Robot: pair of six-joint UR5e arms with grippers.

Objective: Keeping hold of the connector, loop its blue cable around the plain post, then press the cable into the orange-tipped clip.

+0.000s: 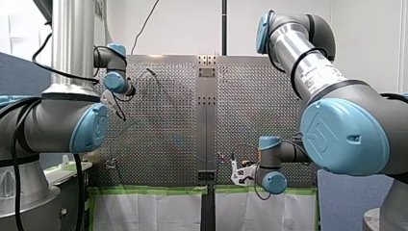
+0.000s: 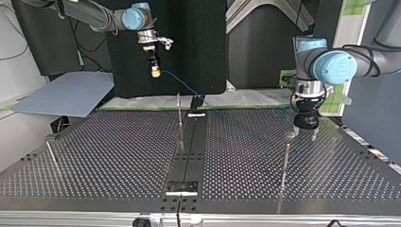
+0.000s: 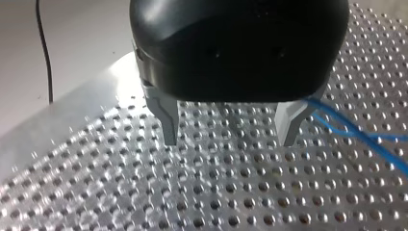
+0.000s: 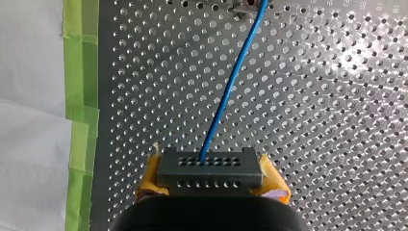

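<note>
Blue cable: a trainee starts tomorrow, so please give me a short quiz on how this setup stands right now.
1. True or false: my right tool is shut on the connector of the blue cable.
2. My left tool holds: A) the connector, B) a post, C) nothing.
3. In the top view, which tool hangs higher above the table?
Key: 1 true; 2 C; 3 my right tool.
</note>
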